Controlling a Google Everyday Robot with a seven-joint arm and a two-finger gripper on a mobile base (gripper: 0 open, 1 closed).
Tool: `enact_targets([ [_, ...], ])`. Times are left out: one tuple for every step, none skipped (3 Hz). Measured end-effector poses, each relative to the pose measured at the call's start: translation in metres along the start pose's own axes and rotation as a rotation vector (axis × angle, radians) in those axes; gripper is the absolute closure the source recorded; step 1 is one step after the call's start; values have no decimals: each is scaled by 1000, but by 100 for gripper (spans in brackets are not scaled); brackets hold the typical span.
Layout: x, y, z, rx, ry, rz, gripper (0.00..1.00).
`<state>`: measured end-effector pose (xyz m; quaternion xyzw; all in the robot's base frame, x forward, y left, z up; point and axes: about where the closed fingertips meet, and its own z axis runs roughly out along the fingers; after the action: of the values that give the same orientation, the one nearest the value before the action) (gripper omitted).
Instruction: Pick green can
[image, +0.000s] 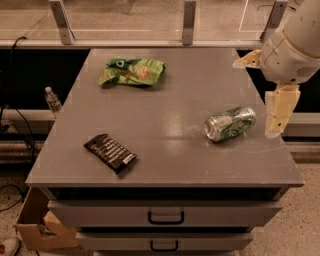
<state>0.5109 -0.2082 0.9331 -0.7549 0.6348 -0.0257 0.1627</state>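
The green can (230, 123) lies on its side on the right part of the grey cabinet top (170, 100). Its body is green and white, and its silver top faces the front left. My gripper (259, 96) hangs over the cabinet's right edge, just right of and above the can, not touching it. Its cream fingers (279, 110) are spread apart and hold nothing.
A flat green snack bag (132, 71) lies at the back left. A dark bar (110, 152) lies at the front left. Two drawers with handles (165, 217) are below the top. A cardboard box (35, 220) and a water bottle (51, 100) are on the left. A railing runs behind.
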Motion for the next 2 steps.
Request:
enact_targets([
  [7,-2,22,-40,-11,-113,0],
  [7,2,36,-58,-16,-176,0],
])
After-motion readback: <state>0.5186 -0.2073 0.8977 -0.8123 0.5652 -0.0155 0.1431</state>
